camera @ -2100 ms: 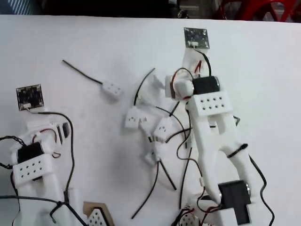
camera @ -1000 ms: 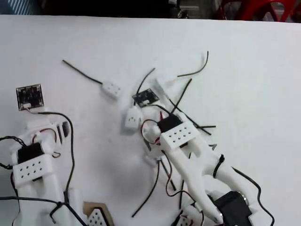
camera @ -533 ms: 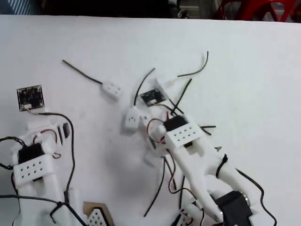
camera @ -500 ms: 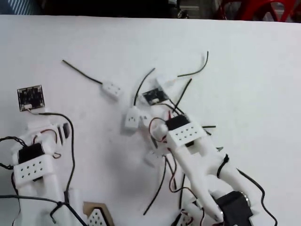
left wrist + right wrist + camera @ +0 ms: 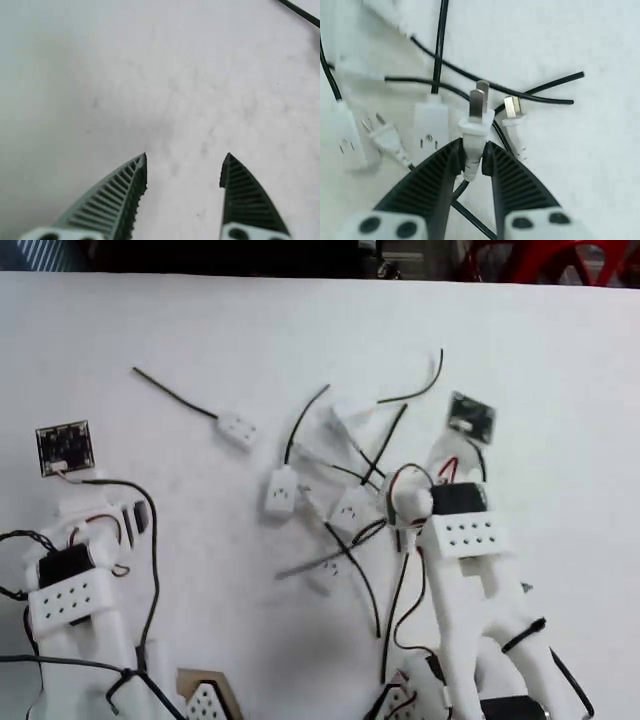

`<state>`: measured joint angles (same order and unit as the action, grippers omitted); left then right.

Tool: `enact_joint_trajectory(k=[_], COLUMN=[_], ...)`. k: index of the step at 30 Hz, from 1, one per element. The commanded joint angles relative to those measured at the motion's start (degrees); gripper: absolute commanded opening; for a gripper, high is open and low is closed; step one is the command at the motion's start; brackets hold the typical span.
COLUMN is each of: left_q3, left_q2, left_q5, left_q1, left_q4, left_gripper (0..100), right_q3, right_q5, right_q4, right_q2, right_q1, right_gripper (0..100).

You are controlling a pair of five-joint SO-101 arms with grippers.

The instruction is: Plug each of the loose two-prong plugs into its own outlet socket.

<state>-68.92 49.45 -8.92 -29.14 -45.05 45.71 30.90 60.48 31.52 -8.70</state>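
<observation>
In the right wrist view my right gripper [image 5: 470,150] is shut on a white two-prong plug [image 5: 472,131] whose prongs point away from the jaws. Beyond it lie a white socket block [image 5: 430,131], a second loose plug [image 5: 512,120] and a third plug [image 5: 387,140]. From above, white sockets [image 5: 283,490] [image 5: 350,508] [image 5: 238,428] with black leads sit mid-table, and the right arm [image 5: 460,535] stands just right of them. My left gripper [image 5: 184,167] is open over bare table, at the left arm [image 5: 70,590].
Black leads [image 5: 345,555] cross and tangle around the sockets in the middle of the white table [image 5: 560,360]. A small wooden-edged white part [image 5: 205,695] lies at the near edge by the left arm's base.
The right arm swung from the middle of the cluster to the right, and black leads shifted with it. The left arm has kept still.
</observation>
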Motion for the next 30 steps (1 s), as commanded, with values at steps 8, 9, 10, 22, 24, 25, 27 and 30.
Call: enact_joint_trajectory(k=[8,9,10,22,24,25,27,30], left_q3=[0.09,0.09,0.09,0.09,0.09,0.09,0.09,0.09], left_q2=[1.54,1.54,1.54,1.54,1.54,1.54,1.54,1.54], left_q5=[-0.09,-0.09,-0.09,-0.09,-0.18,-0.18,-0.18,-0.18], left_q1=[-0.13,-0.13,-0.13,-0.13,-0.13,-0.13,-0.13,-0.13], left_q4=[1.32,1.32,1.32,1.32,1.32,1.32,1.32,1.32], left_gripper=[24,24,24,24,24,24,24,24], right_q3=[-0.18,0.00,0.09,0.00,0.00,-0.18,-1.05,-2.99], right_q5=[11.78,11.52,11.43,-25.49,-38.68,-44.57,-54.86,-69.01], right_q4=[-3.30,-2.42,-1.54,7.16,7.08,6.90,6.81,4.44], right_q2=[2.24,2.51,2.68,2.77,2.77,2.77,2.42,2.15], right_q1=[5.85,5.67,5.32,4.88,5.32,5.49,5.58,5.85], right_gripper=[8.1,11.8,16.2,33.8,32.8,32.0,29.5,24.4])
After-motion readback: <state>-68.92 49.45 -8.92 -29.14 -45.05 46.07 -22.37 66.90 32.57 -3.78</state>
